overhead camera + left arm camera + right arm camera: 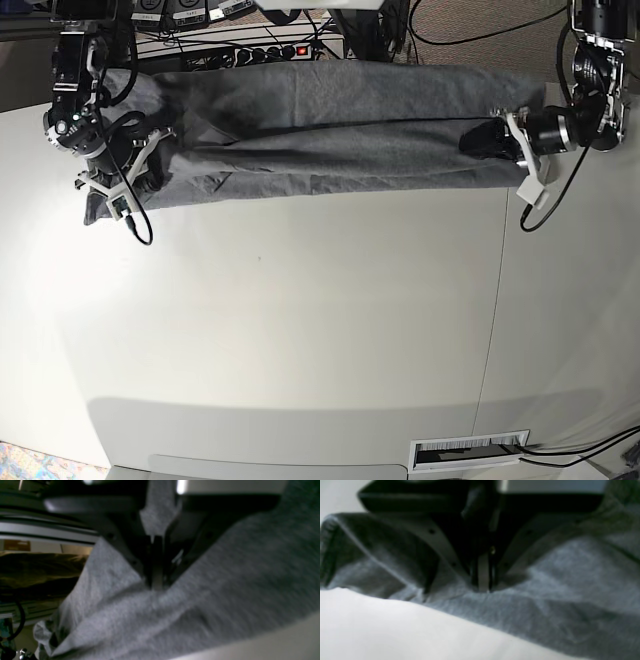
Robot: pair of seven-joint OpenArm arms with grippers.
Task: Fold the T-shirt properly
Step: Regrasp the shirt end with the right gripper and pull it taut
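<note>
The heather-grey T-shirt (330, 140) lies stretched in a long band along the far edge of the white table (300, 330). My left gripper (492, 140), at the right of the base view, is shut on the shirt's right end. The left wrist view shows its jaws (156, 585) pinched on the grey cloth (225, 592), which is partly lifted. My right gripper (150, 152), at the left of the base view, is shut on the shirt's left end. The right wrist view shows it (483, 588) clamping a fold of the shirt (570, 580) well above the table (370, 625).
A power strip and cables (270, 50) run behind the table's far edge. A seam (495, 300) crosses the table on the right. A slotted cable outlet sits at the near edge. Cables hang from both arms.
</note>
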